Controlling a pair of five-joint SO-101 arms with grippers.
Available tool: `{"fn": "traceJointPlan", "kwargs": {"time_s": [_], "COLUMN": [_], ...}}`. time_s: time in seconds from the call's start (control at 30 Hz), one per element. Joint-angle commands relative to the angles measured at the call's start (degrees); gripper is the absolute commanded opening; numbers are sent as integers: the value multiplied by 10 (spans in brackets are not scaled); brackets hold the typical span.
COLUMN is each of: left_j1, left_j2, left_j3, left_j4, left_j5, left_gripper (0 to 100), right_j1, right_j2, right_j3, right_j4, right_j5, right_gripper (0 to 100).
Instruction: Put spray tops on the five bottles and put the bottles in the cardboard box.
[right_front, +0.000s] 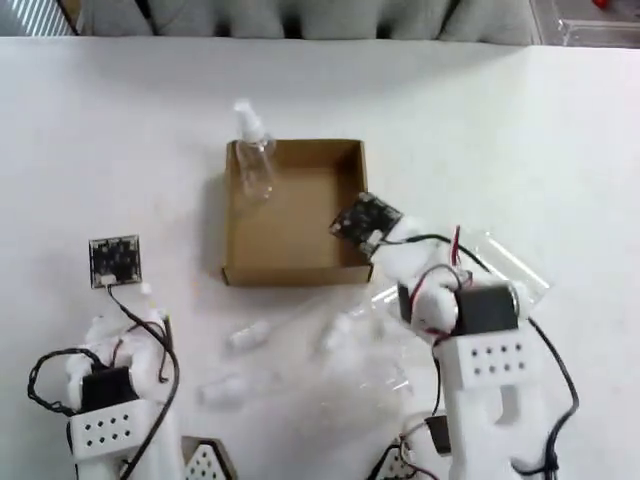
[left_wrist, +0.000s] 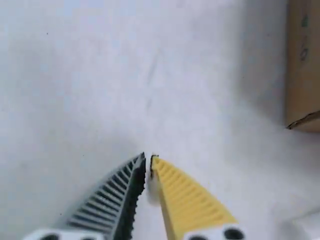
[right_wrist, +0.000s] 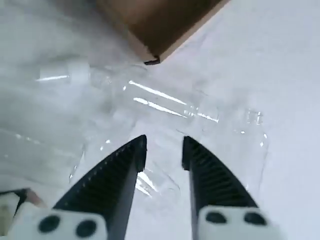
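**Fingers over loose bottles, one bottle already in the box**

Right gripper (right_wrist: 162, 147) holds its two dark fingers (right_wrist: 120, 170) a narrow gap apart, with nothing gripped between them. Just beyond the tips a lying bottle (right_wrist: 165, 102) of clear plastic rests on its side on the white table (right_wrist: 280, 60). A white spray top (right_wrist: 67, 72) seems to sit on its neck. More clear plastic lies under the fingers, probably another bottle, but it is hard to make out. Past the lying bottle is a corner of the cardboard box (right_wrist: 160, 25).

Left gripper (left_wrist: 148, 162) has its grey and yellow fingers closed tip to tip on nothing, above bare table. The box wall stands well apart from them.

From the high view, the box sits open in the middle of the table. A capped bottle (right_front: 255, 165) leans in its far corner with the sprayer poking above the rim. Loose bottles (right_front: 248, 335) lie on the table near the front of the box, between the two arms.
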Motion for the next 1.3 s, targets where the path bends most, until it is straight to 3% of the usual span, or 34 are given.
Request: {"fn": "traceJointPlan", "kwargs": {"time_s": [0.0,0.2,0.37,0.57,1.27], "left_j1": [-7,-7,-7,-7,-7], "left_j2": [-8,-9,-9,-9,-9], "left_j3": [3,5,6,6,6], "left_j4": [-19,-19,-18,-19,-19], "left_j5": [-5,-44,-54,-54,-55], "left_gripper": [23,22,22,23,23], "right_j1": [3,7,-11,-15,-13], "right_j2": [28,75,133,203,404], "right_j3": [-40,-37,-41,-41,-41], "right_j4": [29,29,31,19,-149], "right_j5": [94,240,257,301,308], "right_gripper": [203,211,221,342,312]}}
